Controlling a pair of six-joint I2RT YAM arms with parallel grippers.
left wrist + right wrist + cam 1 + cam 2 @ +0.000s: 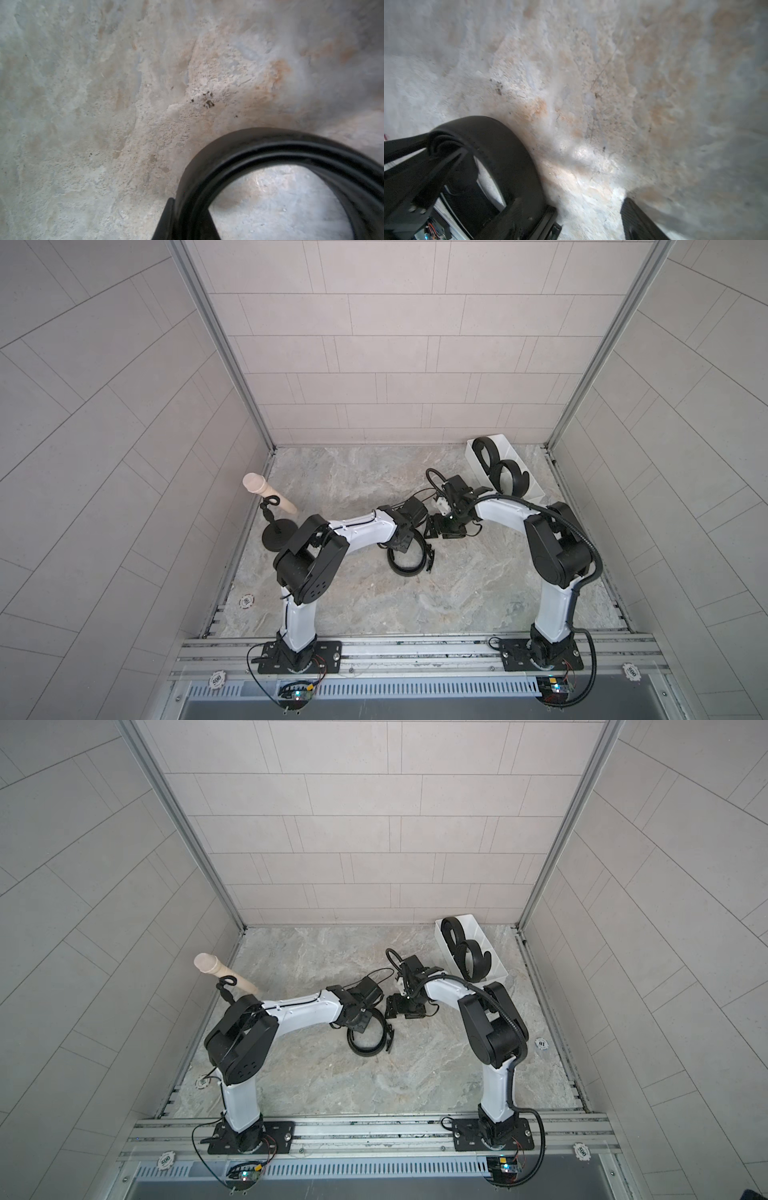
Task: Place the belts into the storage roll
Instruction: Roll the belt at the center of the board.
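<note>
**Stage shown: the last of three belts.** Far belt (493,450) and near belt (518,480) stand coiled on edge in the tray (475,460) at the far right of the worktop (415,614). The tray's near end shows bare white, partly behind the right arm. The loose belt (405,569), a slack coil of a few turns, lies mid-worktop, well apart from the tray. The left pincer (401,548) is closed on this coil's wall, and the right wrist view shows the layered turns pinched between its fingers. The right pincer (588,214) is open and empty, low over the worktop just beside the coil. One of its fingers is at the coil's outer wall, though contact cannot be told. The other stands well clear, with bare worktop between.

**Judged step:** gathering the loose belt for a hand-over or a two-sided hold.

**Next move, as judged:** the right pincer must straddle the coil wall and close on all turns at once, since the slack coil may spring open once the left lets go. Then comes a lift clear of the worktop and a carry to the tray's free near end, with the coil set in on edge like the other two
</note>
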